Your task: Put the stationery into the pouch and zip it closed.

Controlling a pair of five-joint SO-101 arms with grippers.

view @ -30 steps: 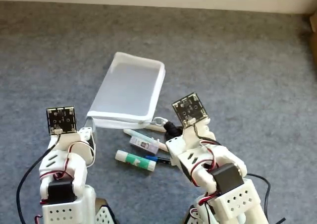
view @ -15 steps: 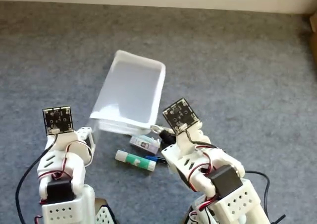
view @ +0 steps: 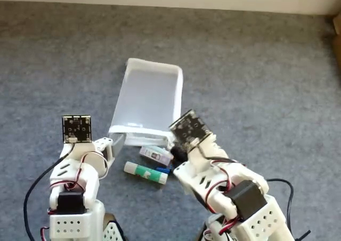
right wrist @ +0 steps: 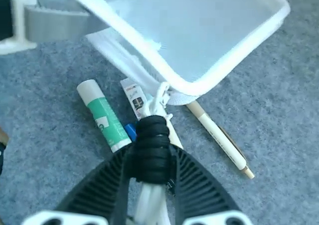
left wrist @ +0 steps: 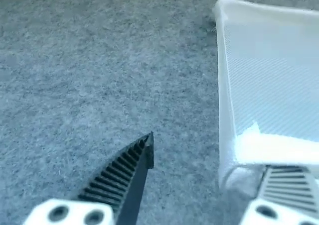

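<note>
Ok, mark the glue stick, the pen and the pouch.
glue stick (right wrist: pixel 104 118), right wrist view, green label.
pen (right wrist: pixel 219 139), right wrist view, mid barrel.
pouch (view: pixel 152 94), high view, mesh side.

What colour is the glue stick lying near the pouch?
The glue stick is green with white ends, clearest in the right wrist view.

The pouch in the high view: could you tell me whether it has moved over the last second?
Yes. The pouch has swung its open near end right, closer to the glue stick, which stayed put; the right gripper is shut on its zipper pull.
</note>
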